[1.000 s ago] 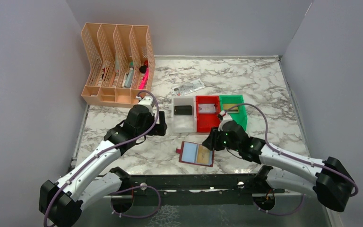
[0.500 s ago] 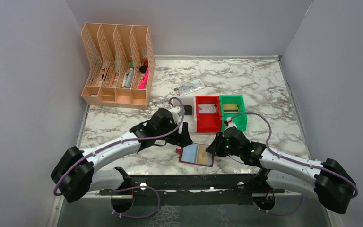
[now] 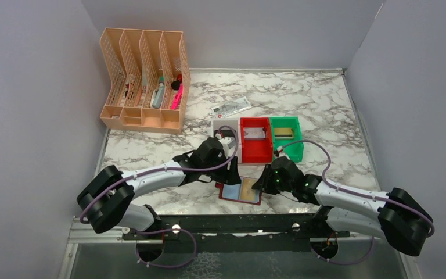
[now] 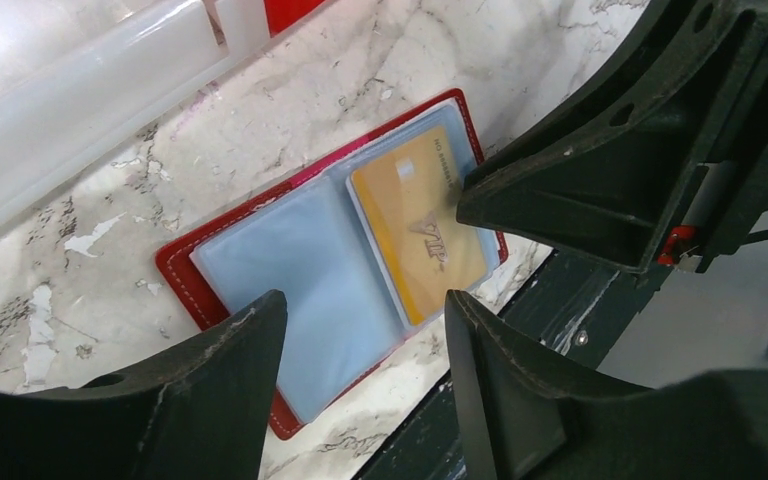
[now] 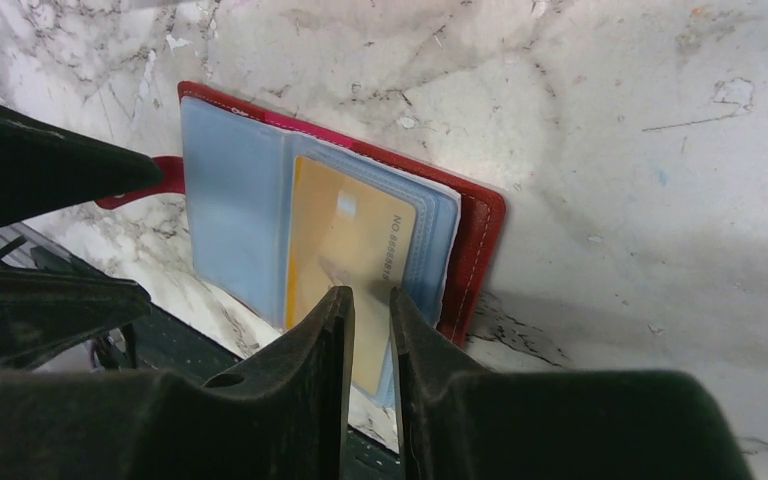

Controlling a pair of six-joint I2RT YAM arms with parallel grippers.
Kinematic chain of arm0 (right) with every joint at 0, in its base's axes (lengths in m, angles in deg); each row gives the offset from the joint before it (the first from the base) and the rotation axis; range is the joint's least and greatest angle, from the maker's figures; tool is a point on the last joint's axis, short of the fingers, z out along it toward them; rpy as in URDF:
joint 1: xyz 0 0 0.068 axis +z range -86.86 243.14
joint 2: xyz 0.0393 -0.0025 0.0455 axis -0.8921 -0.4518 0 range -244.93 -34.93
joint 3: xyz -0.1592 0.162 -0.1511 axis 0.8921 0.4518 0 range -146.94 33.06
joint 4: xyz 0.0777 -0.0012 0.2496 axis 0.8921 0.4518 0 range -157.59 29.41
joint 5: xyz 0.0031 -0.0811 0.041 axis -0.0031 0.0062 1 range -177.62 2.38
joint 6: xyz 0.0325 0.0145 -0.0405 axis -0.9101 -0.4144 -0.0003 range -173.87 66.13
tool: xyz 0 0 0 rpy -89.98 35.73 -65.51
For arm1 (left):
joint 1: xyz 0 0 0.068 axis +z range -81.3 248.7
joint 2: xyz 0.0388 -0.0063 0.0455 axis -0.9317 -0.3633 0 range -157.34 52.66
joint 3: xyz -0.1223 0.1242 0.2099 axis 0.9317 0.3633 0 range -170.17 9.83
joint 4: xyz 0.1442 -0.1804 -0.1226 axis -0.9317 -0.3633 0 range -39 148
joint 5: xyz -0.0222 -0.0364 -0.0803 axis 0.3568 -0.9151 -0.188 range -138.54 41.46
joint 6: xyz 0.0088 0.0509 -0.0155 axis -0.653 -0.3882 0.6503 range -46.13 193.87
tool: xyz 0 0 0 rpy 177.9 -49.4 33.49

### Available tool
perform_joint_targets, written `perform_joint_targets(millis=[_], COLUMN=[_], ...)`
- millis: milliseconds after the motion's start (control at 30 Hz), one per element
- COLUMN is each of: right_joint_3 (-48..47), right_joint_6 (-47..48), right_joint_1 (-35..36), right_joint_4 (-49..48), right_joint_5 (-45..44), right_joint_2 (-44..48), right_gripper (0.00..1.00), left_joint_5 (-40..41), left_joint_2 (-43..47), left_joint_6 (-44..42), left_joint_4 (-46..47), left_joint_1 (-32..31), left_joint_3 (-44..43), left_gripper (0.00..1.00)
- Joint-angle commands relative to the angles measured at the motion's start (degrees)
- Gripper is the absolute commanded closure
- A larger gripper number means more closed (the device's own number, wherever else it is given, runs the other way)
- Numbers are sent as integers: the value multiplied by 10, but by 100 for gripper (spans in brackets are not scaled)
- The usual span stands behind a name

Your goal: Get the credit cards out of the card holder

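Right wrist: gold card (image 5: 350,240) is still sitting in the card holder (image 5: 475,250), right gripper (image 5: 370,310) hovering narrow over it, left gripper (image 4: 362,305) hovering wide.

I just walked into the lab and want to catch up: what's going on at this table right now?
Two robot arms are working on a red card holder lying open on the marble table. A gold card sits in its right sleeve. The right arm has its jaws nearly together over that card; whether they grip it is unclear. The left arm hovers with its jaws open over the holder's other half.
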Motion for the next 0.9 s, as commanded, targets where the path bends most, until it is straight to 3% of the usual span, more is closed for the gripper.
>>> perform_joint_targets(millis=[0, 233, 500, 867], right_joint_3=[14, 11, 11, 2], right_joint_6=[-9, -15, -12, -1], right_joint_1=[2, 2, 2, 2], right_joint_4=[1, -4, -22, -27], right_joint_5=[-6, -15, -5, 10], right_joint_2=[-26, -58, -82, -68], right_gripper=[75, 84, 86, 87], left_joint_5=[-5, -4, -3, 31], left_joint_2=[-10, -37, -59, -61], left_joint_6=[6, 15, 52, 73], left_joint_4=[30, 45, 107, 119], left_joint_1=[-7, -15, -21, -24], left_joint_3=[-9, 8, 50, 79], left_gripper=[39, 50, 57, 69])
